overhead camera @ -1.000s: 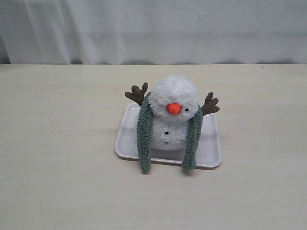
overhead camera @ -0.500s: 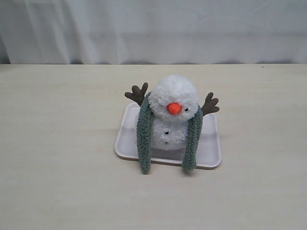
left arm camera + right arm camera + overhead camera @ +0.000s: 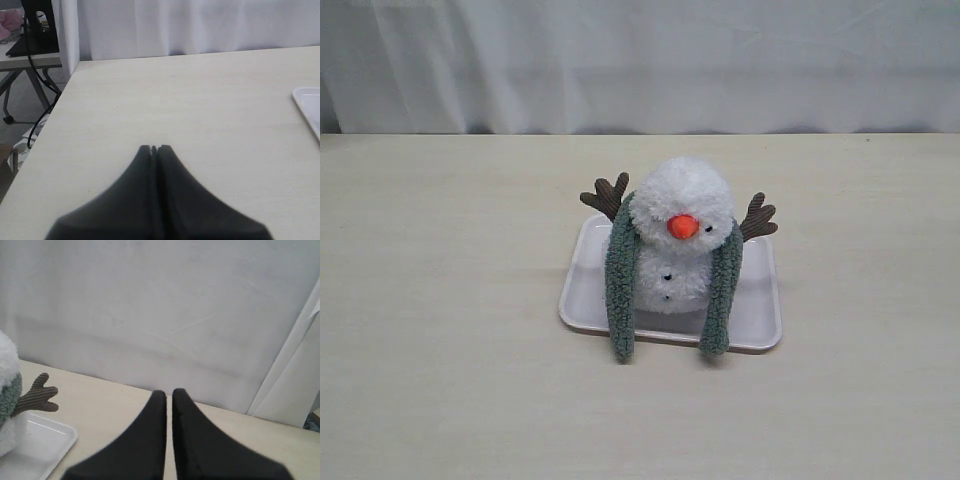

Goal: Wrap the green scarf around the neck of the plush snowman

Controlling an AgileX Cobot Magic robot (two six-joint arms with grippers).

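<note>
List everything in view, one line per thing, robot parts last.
snowman: one, white with an orange nose, upright on the tray
twig arms: two, brown, sticking out either side of the snowman
scarf: one, green, draped round the back of the snowman, both ends hanging down the front past the tray's near edge
tray: one, white, mid-table
table: one, pale wood
curtain: one, white, behind the table
stand: one, black, off the table, seen in the left wrist view
left fingers: two, black, closed, empty, over bare table
right fingers: two, black, closed, empty, clear of the snowman
</note>
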